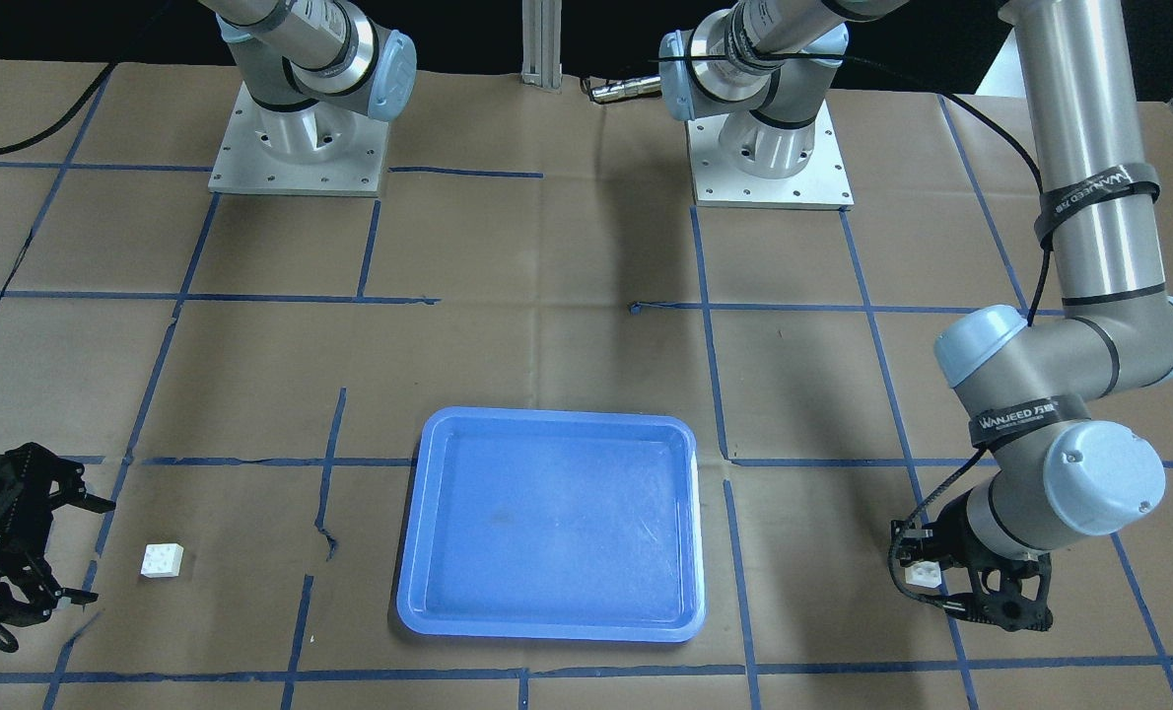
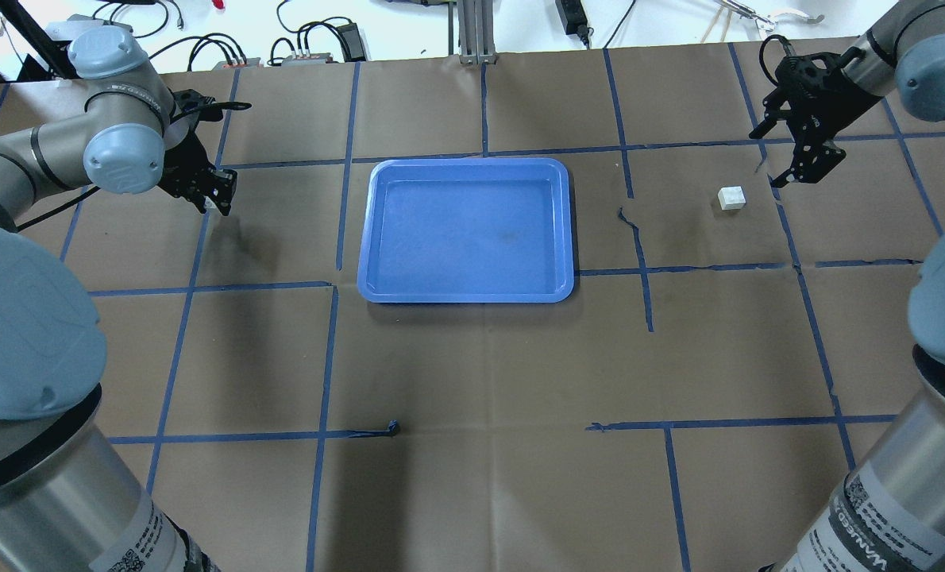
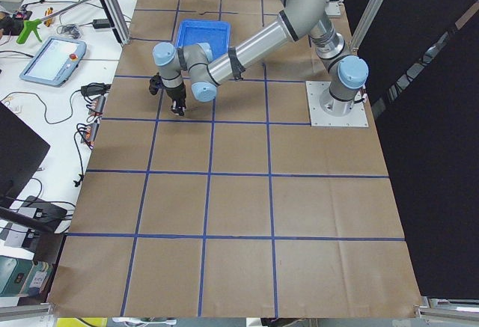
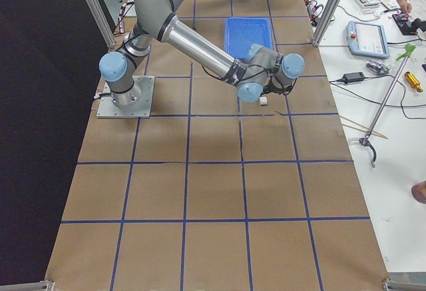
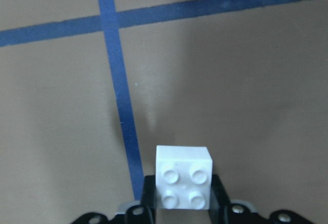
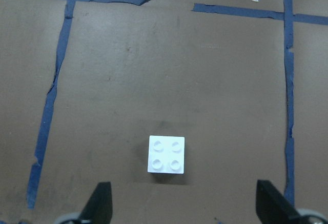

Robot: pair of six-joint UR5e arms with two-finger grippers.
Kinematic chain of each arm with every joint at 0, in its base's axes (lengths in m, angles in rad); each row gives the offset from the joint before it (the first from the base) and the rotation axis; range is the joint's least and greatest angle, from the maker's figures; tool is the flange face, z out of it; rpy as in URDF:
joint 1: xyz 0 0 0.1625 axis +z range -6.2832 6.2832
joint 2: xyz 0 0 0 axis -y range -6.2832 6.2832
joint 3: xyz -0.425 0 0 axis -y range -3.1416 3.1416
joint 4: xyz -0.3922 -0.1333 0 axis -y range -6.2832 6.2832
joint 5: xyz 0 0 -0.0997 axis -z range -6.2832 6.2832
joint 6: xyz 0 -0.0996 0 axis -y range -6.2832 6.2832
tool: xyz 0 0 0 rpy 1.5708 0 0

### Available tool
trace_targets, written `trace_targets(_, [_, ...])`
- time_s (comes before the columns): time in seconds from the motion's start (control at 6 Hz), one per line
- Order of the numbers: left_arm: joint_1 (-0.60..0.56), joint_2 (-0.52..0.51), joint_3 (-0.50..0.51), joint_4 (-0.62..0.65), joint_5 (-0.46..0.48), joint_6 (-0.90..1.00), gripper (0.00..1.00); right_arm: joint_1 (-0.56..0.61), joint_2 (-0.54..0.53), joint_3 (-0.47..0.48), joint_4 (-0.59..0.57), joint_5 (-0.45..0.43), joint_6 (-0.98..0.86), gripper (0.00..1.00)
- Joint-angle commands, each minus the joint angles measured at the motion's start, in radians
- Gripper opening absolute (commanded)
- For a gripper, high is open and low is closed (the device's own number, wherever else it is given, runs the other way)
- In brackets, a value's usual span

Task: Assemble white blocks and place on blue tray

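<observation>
The blue tray [image 2: 466, 163] lies empty in the middle of the table and also shows in the front view [image 1: 547, 422]. My left gripper [image 1: 927, 584] is off the tray's side, shut on one white block [image 1: 922, 573]. The left wrist view shows that block [image 5: 183, 183] studs up between the black fingers, above the paper. The other white block [image 2: 731, 197] lies loose on the table beyond the tray's opposite side. My right gripper [image 2: 806, 171] is open and empty just beside it. In the right wrist view that block [image 6: 166, 154] sits between and ahead of the spread fingers [image 6: 102, 203].
Brown paper with blue tape lines covers the table. The two arm bases [image 1: 301, 138] [image 1: 769, 148] stand at the robot's edge. An aluminium post [image 2: 472, 32] and cables sit past the far edge. A teach pendant [image 4: 368, 38] and tools lie on the side bench.
</observation>
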State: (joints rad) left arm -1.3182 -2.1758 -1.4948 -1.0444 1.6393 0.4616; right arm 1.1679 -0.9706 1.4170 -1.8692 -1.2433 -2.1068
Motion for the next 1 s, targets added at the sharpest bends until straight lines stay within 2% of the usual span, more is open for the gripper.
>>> trace_targets(0.0, [-0.123,0.103,-0.008,-0.028,-0.003,0.118,0.0,-0.007,0.009,0.074,-0.088,0.05,-0.001,1.0])
trace_targets(0.17, [-0.207,0.147,-0.007,-0.07,-0.086,0.124,0.0,-0.007,0.018,0.104,-0.106,0.061,-0.002,1.0])
trace_targets(0.33, [-0.245,0.146,-0.021,-0.077,-0.12,0.267,0.0,-0.007,0.026,0.123,-0.123,0.061,-0.002,1.0])
trace_targets(0.67, [-0.387,0.151,-0.027,-0.057,-0.137,0.521,0.0,-0.016,0.03,0.137,-0.125,0.059,-0.004,1.0])
trace_targets(0.83, [-0.423,0.139,-0.028,-0.068,-0.142,0.642,0.0,-0.016,0.035,0.137,-0.123,0.059,-0.001,0.99])
